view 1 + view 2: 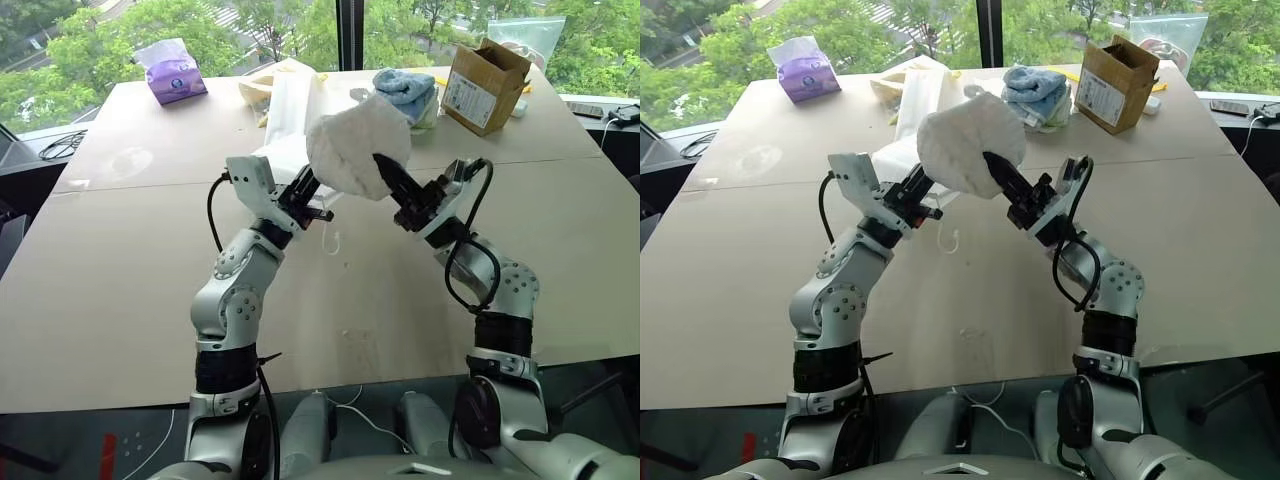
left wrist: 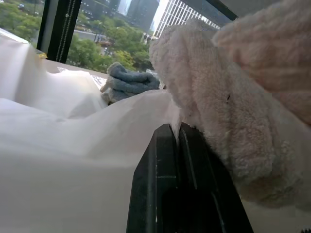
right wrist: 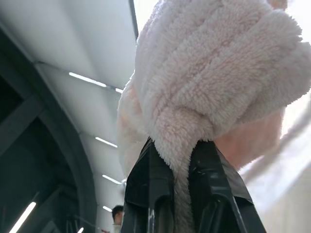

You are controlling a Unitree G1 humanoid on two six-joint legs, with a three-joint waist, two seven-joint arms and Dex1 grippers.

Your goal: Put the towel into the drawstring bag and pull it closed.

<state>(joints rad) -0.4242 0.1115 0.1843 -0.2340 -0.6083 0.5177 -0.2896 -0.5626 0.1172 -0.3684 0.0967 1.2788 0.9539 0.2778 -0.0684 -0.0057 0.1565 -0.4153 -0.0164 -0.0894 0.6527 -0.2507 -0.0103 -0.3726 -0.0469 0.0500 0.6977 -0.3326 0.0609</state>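
Observation:
The towel [image 1: 356, 143], a cream ribbed terry bundle, hangs in the air above the middle of the table. My right gripper [image 1: 383, 163] is shut on a fold at the towel's lower right, and the pinched cloth [image 3: 181, 145] shows between its fingers. Just left of the towel, my left gripper [image 1: 313, 196] is shut on the thin white fabric of the drawstring bag [image 1: 285, 155], lifting its edge off the table. The bag's fabric [image 2: 73, 160] spreads in front of the left fingers, touching the towel [image 2: 228, 111]. A white cord loop [image 1: 335, 241] dangles below the left gripper.
At the table's far side stand a purple tissue pack [image 1: 176, 78], flat white and cream cloth bags [image 1: 277, 88], a stack of blue and grey towels [image 1: 406, 93] and an open cardboard box [image 1: 486, 86]. A black cable [image 1: 60, 146] lies off the table's left edge.

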